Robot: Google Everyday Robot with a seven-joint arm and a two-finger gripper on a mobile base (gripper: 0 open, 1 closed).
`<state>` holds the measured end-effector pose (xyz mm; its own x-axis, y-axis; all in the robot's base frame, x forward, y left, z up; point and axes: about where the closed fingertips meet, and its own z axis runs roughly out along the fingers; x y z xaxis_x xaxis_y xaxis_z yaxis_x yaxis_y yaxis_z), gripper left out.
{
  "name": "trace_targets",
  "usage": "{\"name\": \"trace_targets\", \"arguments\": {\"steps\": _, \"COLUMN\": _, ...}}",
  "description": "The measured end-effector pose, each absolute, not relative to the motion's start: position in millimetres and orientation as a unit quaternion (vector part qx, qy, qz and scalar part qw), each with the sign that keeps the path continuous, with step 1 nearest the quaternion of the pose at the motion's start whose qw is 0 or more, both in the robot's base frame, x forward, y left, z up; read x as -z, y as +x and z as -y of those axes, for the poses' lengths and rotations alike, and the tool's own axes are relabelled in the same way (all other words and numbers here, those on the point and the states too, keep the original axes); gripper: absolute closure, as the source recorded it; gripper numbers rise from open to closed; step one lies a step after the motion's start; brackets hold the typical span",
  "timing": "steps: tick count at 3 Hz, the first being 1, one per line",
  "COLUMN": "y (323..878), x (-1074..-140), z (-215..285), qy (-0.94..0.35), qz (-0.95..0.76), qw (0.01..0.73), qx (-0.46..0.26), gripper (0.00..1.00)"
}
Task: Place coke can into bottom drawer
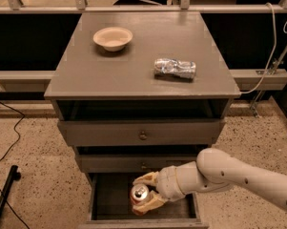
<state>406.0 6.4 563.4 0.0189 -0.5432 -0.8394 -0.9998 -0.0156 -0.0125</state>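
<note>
Red coke can (138,194) clamped in pincer (143,193), low inside open bottom drawer (109,202); crushed silver can (175,68) and beige bowl (113,37) apart on cabinet surface (133,78).

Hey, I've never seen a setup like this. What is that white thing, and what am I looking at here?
This is one picture from a single camera, looking down at the front of a grey cabinet. Where the camera is mounted is not known. The white tube coming in from the right is a robot arm. At its end is the tool, two tan fingers that pinch like tongs. They are closed on a red coke can, held low in the open bottom drawer. Whether the can touches the drawer floor cannot be seen. On top of the cabinet sit a pale bowl and a crushed can of silver metal.
</note>
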Motion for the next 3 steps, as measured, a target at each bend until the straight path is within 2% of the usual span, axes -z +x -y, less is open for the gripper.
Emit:
{"name": "trace_targets", "arguments": {"steps": 1, "y": 410, "x": -551, "z": 10, "qy": -0.601, "qz": -0.639, "qw": 0.353, "qx": -0.323, "gripper": 1.0}}
{"name": "trace_targets", "arguments": {"steps": 3, "y": 440, "x": -479, "z": 85, "qy": -0.525, "qz": -0.649, "qw": 0.495, "qx": -0.242, "gripper": 1.0}}
